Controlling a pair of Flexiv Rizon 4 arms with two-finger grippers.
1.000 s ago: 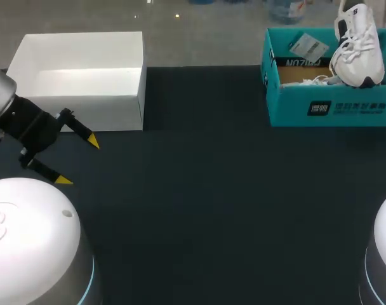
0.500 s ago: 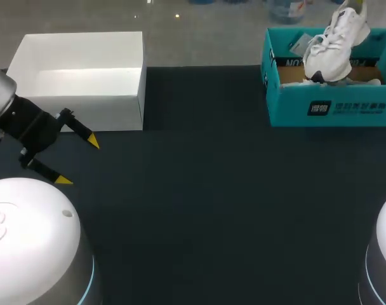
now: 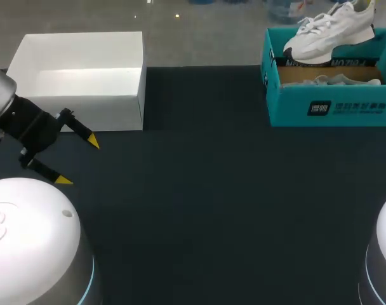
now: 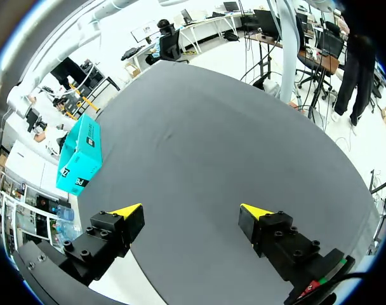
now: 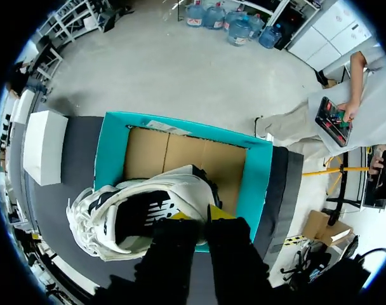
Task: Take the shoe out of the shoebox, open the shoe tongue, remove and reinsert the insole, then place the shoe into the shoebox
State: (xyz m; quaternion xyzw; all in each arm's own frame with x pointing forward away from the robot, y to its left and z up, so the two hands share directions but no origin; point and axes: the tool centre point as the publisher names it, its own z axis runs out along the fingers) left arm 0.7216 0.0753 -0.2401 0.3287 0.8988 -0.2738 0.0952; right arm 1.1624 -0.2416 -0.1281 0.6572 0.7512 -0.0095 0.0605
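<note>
While right jaws grip it, shoe (image 3: 329,38) hangs above shoebox (image 3: 294,109).

A box (image 3: 85,82) sits at the table's (image 3: 206,190) far left corner, the shoebox (image 3: 326,108) at its far right corner. The shoe (image 3: 326,35) hangs over the shoebox. The left gripper (image 3: 79,162) hovers before the box.

Light was even and came from overhead; table (image 3: 206,190) looked dark and matte in the head view, paler grey in the left wrist view; white box (image 3: 85,95) was nearly blown out; soft highlight on left arm's white dome (image 3: 28,222); shoe (image 3: 326,35) bright, dim shade inside shoebox (image 3: 326,108); right gripper (image 5: 200,215) body lost in black.
</note>
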